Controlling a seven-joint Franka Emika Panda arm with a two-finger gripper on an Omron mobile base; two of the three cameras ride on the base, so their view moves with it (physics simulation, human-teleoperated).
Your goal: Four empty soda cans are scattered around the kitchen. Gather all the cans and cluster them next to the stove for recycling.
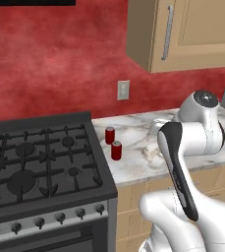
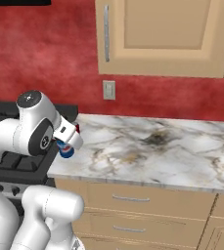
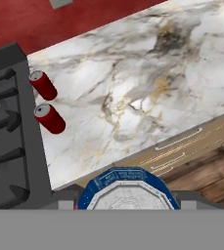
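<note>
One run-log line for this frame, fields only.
gripper: shut on blue soda can | carried above marble counter edge | two red soda cans upright beside stove | next: likely place by them

No readable text, label, brand or number is showing on the cans, the stove or anything else here.

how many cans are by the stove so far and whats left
Two red cans already stand on the marble counter right beside the stove. The gripper holds the blue can over the counter edge, not yet set down. A fourth can remains to be fetched.
</note>
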